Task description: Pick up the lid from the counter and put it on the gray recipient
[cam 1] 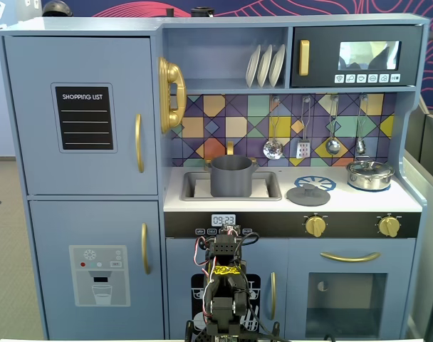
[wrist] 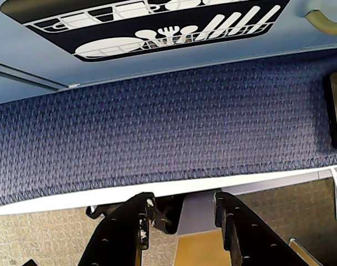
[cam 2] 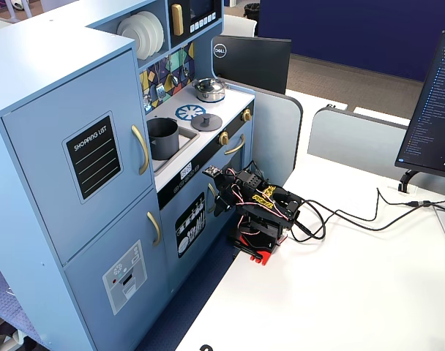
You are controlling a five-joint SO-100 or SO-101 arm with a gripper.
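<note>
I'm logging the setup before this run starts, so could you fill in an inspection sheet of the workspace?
Surface: toy kitchen counter, white; arm stands on a white table in front.
Job's things: lid lies flat on the counter beside the burner print; gray pot stands uncovered in the sink.
Clutter: silver pot with its own lid at the counter's right in a fixed view.
Grippers: gripper open, empty, folded low, pointing at blue carpet.
Cables: black cables trail from the arm across the table.
Surroundings: monitor, plates, hanging utensils.
</note>
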